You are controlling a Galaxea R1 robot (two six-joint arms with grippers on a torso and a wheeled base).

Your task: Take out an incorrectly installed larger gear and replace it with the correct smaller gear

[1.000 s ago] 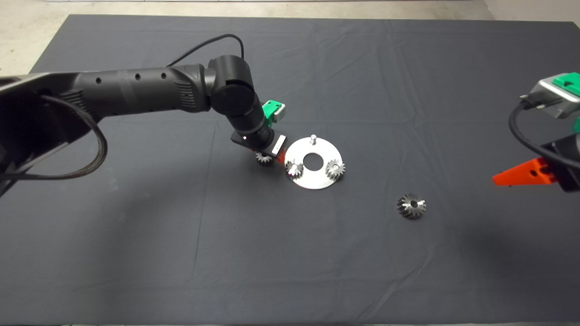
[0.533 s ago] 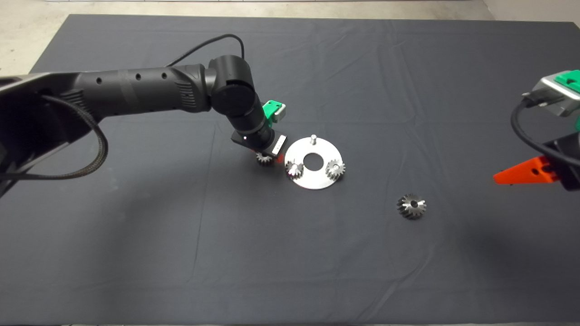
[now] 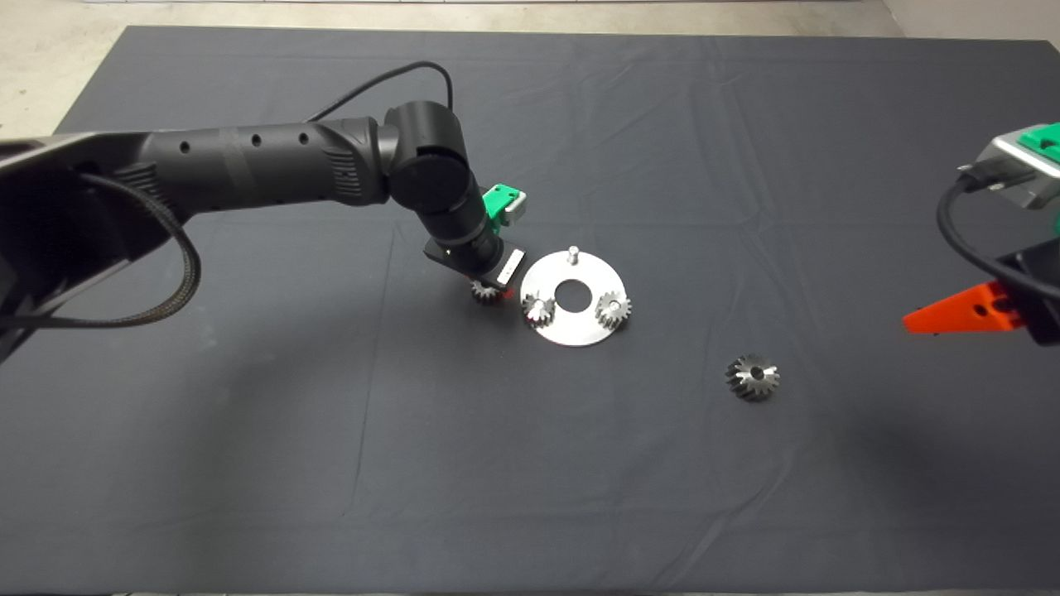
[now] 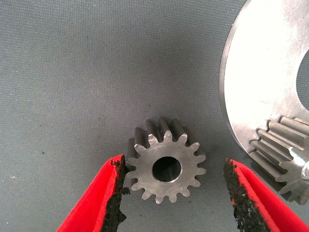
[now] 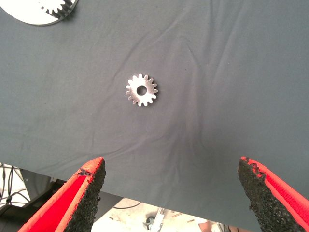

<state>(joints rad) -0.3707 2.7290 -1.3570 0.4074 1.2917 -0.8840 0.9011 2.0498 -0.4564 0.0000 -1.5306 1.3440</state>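
The smaller gear (image 4: 166, 166) lies flat on the mat just left of the round steel plate (image 3: 574, 331); it also shows in the head view (image 3: 484, 292). My left gripper (image 4: 176, 193) is open and low over it, one finger on each side, the left pad (image 4: 116, 195) at its teeth. The plate carries two small gears (image 3: 538, 310) (image 3: 613, 308) and a bare pin (image 3: 571, 254). The larger gear (image 3: 752, 377) lies on the mat to the plate's right and also shows in the right wrist view (image 5: 141, 90). My right gripper (image 5: 171, 193) is open and empty at the right edge.
The dark mat (image 3: 248, 430) covers the table, with pale floor beyond its far edge. The left arm (image 3: 273, 161) reaches in across the mat's left half. The mat's edge and cables below it show in the right wrist view (image 5: 29, 188).
The left gripper has shifted very slightly over the smaller gear. The right gripper has drifted a little further towards the right edge. The gears and plate have not moved.
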